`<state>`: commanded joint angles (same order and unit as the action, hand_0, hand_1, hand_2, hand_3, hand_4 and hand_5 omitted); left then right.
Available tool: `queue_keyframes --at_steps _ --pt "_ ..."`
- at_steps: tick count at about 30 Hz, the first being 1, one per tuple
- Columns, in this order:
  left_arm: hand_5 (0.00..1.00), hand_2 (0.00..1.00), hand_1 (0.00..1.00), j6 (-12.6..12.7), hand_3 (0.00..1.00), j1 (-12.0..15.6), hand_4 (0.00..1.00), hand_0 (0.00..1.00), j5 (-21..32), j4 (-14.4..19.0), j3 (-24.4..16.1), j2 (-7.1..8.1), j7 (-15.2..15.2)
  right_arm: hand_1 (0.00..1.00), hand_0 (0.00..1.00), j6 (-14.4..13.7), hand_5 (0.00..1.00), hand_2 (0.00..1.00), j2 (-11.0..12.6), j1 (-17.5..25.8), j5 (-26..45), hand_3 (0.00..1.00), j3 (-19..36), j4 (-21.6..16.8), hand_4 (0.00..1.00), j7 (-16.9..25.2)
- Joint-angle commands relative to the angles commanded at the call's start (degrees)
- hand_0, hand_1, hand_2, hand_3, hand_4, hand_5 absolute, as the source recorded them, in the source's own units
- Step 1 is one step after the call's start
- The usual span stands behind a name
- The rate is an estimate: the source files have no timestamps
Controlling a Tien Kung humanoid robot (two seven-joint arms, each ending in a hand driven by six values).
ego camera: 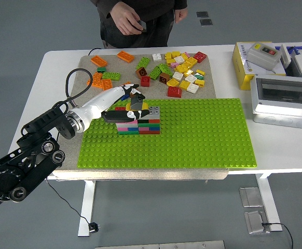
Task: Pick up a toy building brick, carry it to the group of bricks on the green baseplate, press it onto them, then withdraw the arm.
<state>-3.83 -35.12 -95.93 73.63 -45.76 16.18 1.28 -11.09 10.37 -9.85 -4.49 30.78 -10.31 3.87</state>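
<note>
One green baseplate (203, 135). One stack of bricks (143, 124) on it, several layers, exact brick count unclear under the hand. One robot hand (127, 104), the left, in view. Loose bricks (179, 70) behind the baseplate: too many and too crowded to count exactly, well over twenty; about five orange ones (101, 70) at the left end. One person (135, 21) at the far side, two hands showing. One grey enclosure box (285, 98), one yellow box (244, 59). One worktop (275, 150).
</note>
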Motion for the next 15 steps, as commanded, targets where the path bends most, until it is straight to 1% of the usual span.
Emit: queue_keyframes --at_steps 15 --pt "0.746 0.998 0.998 -0.14 0.733 -0.02 0.833 0.979 0.55 -0.57 -0.38 -0.02 -0.3 0.685 0.787 -0.3 0.879 0.714 0.01 -0.18 -2.33 0.7 0.57 0.0 0.539 0.32"
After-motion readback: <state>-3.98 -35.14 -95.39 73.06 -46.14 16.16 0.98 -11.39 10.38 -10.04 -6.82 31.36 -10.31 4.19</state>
